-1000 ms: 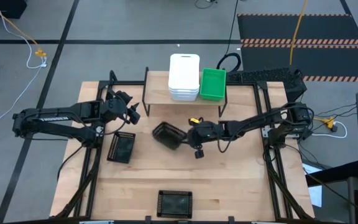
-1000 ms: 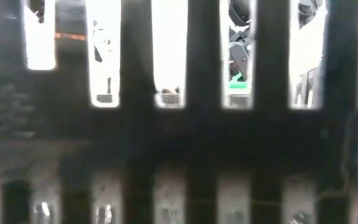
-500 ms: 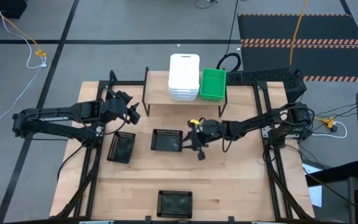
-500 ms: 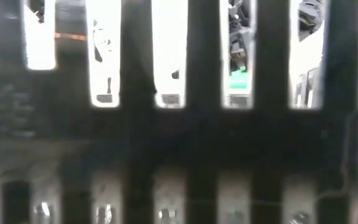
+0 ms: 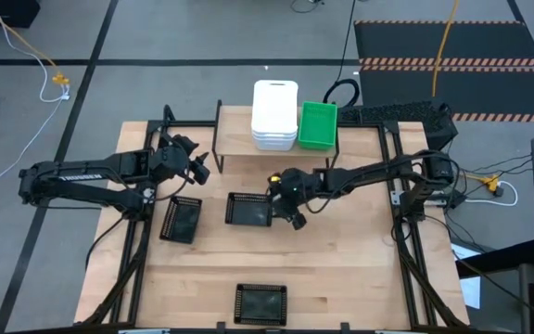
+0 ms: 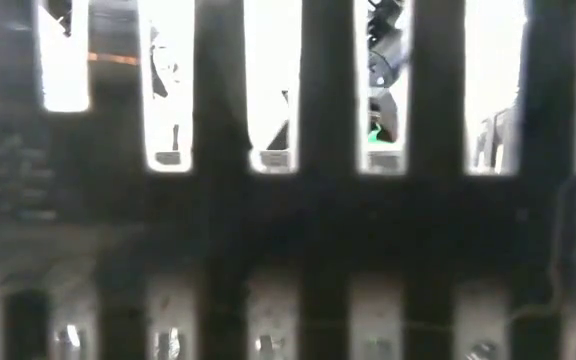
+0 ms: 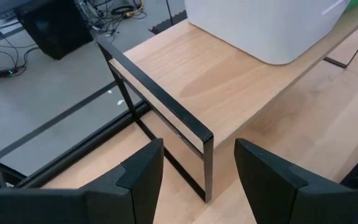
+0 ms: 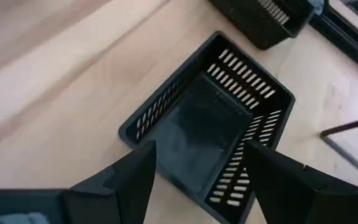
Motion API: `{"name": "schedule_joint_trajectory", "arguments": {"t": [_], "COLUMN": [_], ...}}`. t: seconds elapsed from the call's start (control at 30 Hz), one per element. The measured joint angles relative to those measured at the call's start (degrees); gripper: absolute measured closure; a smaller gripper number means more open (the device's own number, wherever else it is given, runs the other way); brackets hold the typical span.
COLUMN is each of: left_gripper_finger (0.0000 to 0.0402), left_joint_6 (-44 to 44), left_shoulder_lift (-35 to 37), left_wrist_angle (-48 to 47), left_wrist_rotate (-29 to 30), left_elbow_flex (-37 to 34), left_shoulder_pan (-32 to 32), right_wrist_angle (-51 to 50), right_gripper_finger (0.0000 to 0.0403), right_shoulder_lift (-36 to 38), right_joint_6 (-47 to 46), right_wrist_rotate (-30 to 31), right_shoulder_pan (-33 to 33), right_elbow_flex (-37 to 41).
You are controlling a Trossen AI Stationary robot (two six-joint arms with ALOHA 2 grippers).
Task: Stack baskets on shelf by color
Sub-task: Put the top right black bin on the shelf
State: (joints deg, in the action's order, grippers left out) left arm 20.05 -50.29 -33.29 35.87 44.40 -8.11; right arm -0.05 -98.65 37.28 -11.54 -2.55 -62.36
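Observation:
Three black mesh baskets rest on their bottoms on the table: one at centre (image 5: 248, 210) (image 8: 210, 124), one left of it (image 5: 182, 220) (image 8: 263, 18), one at the near edge (image 5: 261, 303). On the shelf (image 5: 235, 139) stand a stack of white baskets (image 5: 274, 113) and a green basket (image 5: 317, 124). My right gripper (image 5: 281, 202) (image 8: 197, 162) is open just above the centre basket's right end, with a finger to either side of it. My left gripper (image 5: 199, 167) (image 7: 197, 162) is open by the shelf's left end (image 7: 166, 81).
The near-edge black basket stands right in front of the low camera, and its mesh wall (image 6: 318, 200) blocks most of that view. Black frame rails (image 5: 133, 250) run along both table sides. Bare tabletop (image 5: 341, 269) lies at the near right.
The centre black basket, tilted at my right gripper a second ago, now lies flat on the table. My right gripper has shifted a little toward the table's far and left edges beside it.

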Motion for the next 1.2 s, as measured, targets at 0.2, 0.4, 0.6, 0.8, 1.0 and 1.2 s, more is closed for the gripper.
{"name": "schedule_joint_trajectory", "arguments": {"t": [0.2,0.4,0.6,0.8,1.0,1.2], "left_gripper_finger": [0.0202,0.0202,0.0202,0.0202,0.0202,0.0202], "left_joint_6": [0.0,0.1,0.2,0.2,0.3,0.4], "left_shoulder_lift": [0.0,0.0,0.0,0.0,0.0,0.0], "left_wrist_angle": [-0.1,-0.6,-0.7,-1.0,-1.3,-1.3], "left_wrist_rotate": [0.0,0.0,0.0,0.0,0.0,0.0], "left_elbow_flex": [0.0,0.0,0.0,0.0,0.0,0.0], "left_shoulder_pan": [0.0,0.0,0.0,0.0,0.0,0.0], "right_wrist_angle": [-0.7,-1.6,1.0,-0.5,-0.5,0.0], "right_gripper_finger": [0.0205,0.0222,0.0228,0.0324,0.0388,0.0397], "right_shoulder_lift": [-3.2,-6.4,-6.3,-6.2,-6.1,-3.8], "right_joint_6": [6.2,9.3,10.7,7.0,4.3,-0.9], "right_wrist_rotate": [4.1,5.4,7.4,6.9,5.7,-0.1], "right_shoulder_pan": [0.0,0.4,1.1,1.1,1.1,2.0], "right_elbow_flex": [0.2,0.1,0.0,0.0,0.0,0.1]}}
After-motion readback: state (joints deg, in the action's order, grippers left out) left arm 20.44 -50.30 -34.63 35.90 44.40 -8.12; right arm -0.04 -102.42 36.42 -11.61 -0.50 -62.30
